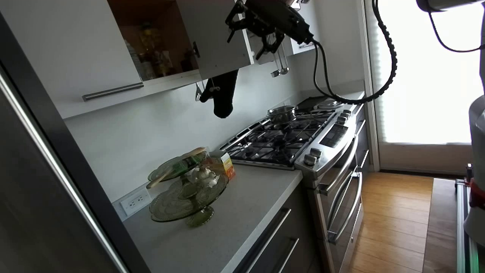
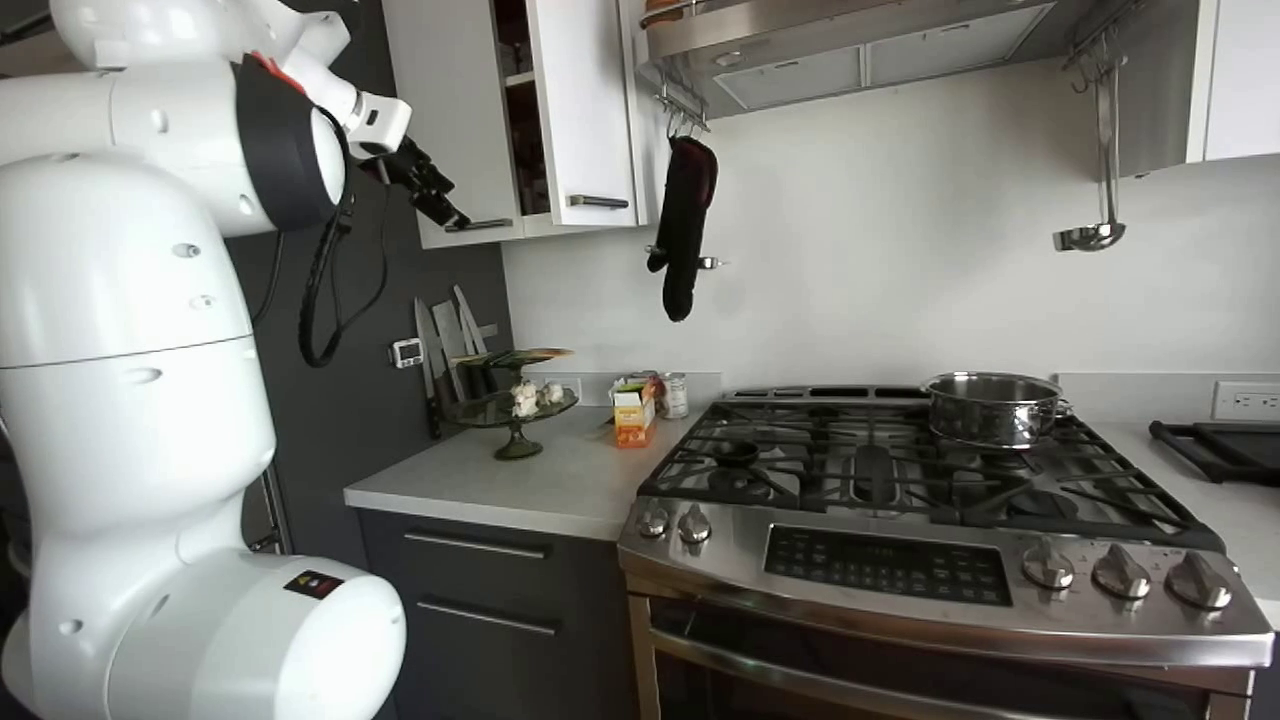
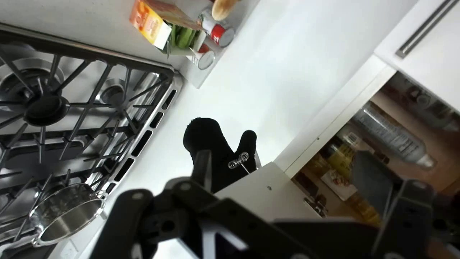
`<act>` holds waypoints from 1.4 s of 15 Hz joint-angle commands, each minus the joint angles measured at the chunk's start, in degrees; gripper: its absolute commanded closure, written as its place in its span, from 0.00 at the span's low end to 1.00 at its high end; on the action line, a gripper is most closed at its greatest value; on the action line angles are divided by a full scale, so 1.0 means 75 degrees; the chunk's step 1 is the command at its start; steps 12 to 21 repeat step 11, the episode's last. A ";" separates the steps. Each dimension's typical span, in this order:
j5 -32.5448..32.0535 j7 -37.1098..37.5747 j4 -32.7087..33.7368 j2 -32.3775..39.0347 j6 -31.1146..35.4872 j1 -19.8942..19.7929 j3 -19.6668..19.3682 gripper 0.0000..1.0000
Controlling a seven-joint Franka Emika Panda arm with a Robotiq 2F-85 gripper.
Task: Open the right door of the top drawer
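1. At the left of an exterior view, a flat white left cabinet door was closed, with a slim metal bar handle along its bottom.
2. Beside it, the brown-lined cabinet opening held bottles and packages.
3. Lower down, a two-tiered green glass stand bearing white papery bulbs stood on the pale grey tabletop.
4. The flat, smooth white right cabinet door hung open at the opening's right side, its visible length upright and its top out of frame. Its free edge pointed out into the room, its inner face turned toward the left door; a horizontal metal handle sat low on the outer face.
5. Below showed a black fabric oven mitt, hanging downward, then an orange-and-white carton.
6. The black, angular gripper overlapped the right door's outer edge in that view, tilted downward, its jaws spread wide; whether it touched the door I could not tell.
7. A shiny round metal pot rested on the black grates of a stainless-steel range.
8. A ribbed black cable curved in a loop.
9. At the far right edge showed part of the rounded white robot arm; in an exterior view its column rose upright and its upper links bent toward the cabinet.
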 commanded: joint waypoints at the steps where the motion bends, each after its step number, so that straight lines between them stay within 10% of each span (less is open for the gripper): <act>1: 0.1682 -0.2049 -0.0637 -0.0686 -0.0047 0.0258 -0.1125 0.00; 8: 0.1221 -0.2450 -0.1972 -0.0527 -0.0106 0.3157 -0.2724 0.00; 9: 0.1196 -0.2280 -0.1537 -0.0361 -0.0169 0.1991 -0.1904 0.00; 11: 0.1145 -0.2284 -0.1776 -0.0357 -0.0168 0.2928 -0.2451 0.00; 21: 0.1145 -0.2284 -0.1776 -0.0357 -0.0168 0.2928 -0.2451 0.00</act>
